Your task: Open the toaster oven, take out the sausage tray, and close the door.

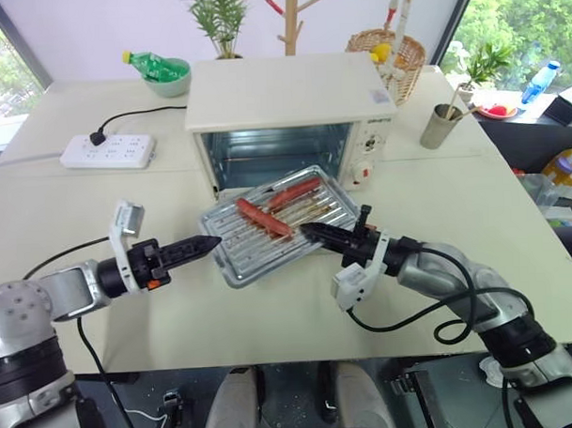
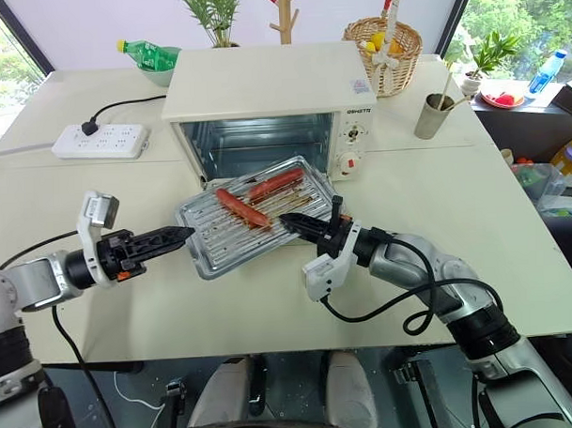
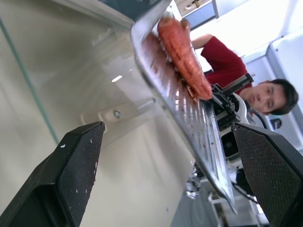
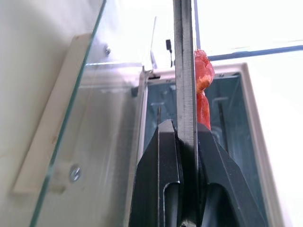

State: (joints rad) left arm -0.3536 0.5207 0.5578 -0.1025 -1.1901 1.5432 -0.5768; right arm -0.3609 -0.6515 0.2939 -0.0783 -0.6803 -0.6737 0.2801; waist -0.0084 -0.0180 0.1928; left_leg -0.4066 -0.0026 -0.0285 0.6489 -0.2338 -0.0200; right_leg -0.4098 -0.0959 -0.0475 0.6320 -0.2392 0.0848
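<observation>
Sausage tray [image 1: 268, 226]: shiny ridged silver, carrying two red sausages [image 1: 264, 217].

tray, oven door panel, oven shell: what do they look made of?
Sausage tray: thin bright metal, likely steel or aluminium; it shines, has pressed ridges and looks blade-thin edge-on between the right gripper's shut fingers. Door panel: clear glass with a greenish edge, and the table shows through it. Toaster oven shell: cream and smooth, probably painted sheet metal; I can't rule out plastic.

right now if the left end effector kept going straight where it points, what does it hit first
Likely the near-left edge of the sausage tray, just ahead of the open left end effector; depth is hard to judge.
</observation>
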